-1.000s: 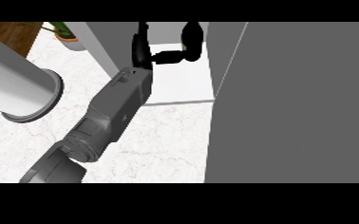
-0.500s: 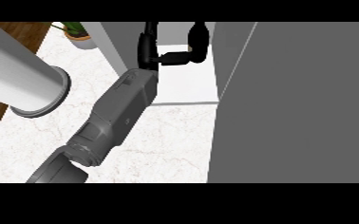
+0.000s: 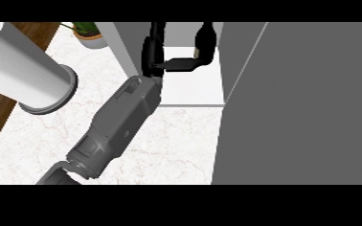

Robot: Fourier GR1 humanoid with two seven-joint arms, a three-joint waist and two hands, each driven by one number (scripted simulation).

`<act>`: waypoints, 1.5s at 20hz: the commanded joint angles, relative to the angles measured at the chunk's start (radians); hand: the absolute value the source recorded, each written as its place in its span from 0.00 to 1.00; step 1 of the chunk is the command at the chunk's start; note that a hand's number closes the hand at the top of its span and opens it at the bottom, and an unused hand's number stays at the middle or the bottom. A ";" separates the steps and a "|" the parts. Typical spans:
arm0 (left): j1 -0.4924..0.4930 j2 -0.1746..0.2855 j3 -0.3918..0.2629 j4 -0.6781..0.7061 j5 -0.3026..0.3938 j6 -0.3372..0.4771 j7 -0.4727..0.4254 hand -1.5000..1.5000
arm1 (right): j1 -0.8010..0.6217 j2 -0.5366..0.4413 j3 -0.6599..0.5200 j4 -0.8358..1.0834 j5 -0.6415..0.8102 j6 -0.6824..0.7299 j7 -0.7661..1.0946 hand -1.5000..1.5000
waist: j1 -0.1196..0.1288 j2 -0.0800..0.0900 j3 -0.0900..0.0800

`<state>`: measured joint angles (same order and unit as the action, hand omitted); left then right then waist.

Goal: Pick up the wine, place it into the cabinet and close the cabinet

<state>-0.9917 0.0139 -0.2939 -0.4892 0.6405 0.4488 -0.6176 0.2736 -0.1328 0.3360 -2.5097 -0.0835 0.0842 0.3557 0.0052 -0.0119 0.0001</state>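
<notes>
- Grey panel (image 3: 297,105): fills the right side of the head view from far edge to near edge and hides the counter's right part. It stands just right of the cabinet opening. Whether it is the cabinet's door or its side cannot be told.
- Counter (image 3: 176,143): white marbled top, bare in the near middle. A brown wooden strip (image 3: 32,31) runs along its left edge.
- Pale cylinder (image 3: 28,72): stands upright at the counter's left edge, its flanged end at the bottom.
- Left forearm (image 3: 117,124): grey, it enters at the near left corner and slants toward the far middle, ending at the cabinet's front edge.
- Cabinet (image 3: 191,88): open at the counter's far side, with a white floor and a grey left wall.
- Left hand (image 3: 152,52): black, inside the cabinet opening along the left wall. Whether it is open or closed on anything cannot be told.
- Potted plant (image 3: 88,34): at the counter's far edge, just left of the cabinet.
- Wine: cannot be told apart from the black hand, so its place stays uncertain.
</notes>
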 commanded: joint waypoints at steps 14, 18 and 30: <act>0.515 0.096 -0.205 -0.766 -0.074 0.096 0.186 0.00 | 0.092 -0.038 -0.008 -0.197 -0.070 0.002 0.033 0.00 | 0.006 -0.003 0.001; 0.655 0.128 -0.255 -0.930 -0.097 0.104 0.188 0.00 | 0.084 -0.037 0.036 -0.231 -0.013 -0.028 0.078 0.00 | 0.002 0.000 0.000; 0.944 0.229 -0.332 -1.228 -0.163 0.149 0.181 0.00 | 0.104 -0.195 0.129 -0.187 -0.034 0.148 0.073 1.00 | -0.008 0.003 0.000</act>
<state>-0.1121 0.1896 -0.6336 -1.6424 0.4737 0.6041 -0.4547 0.3098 -0.2426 0.4118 -2.5123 -0.0717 0.1541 0.3567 0.0001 -0.0091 0.0004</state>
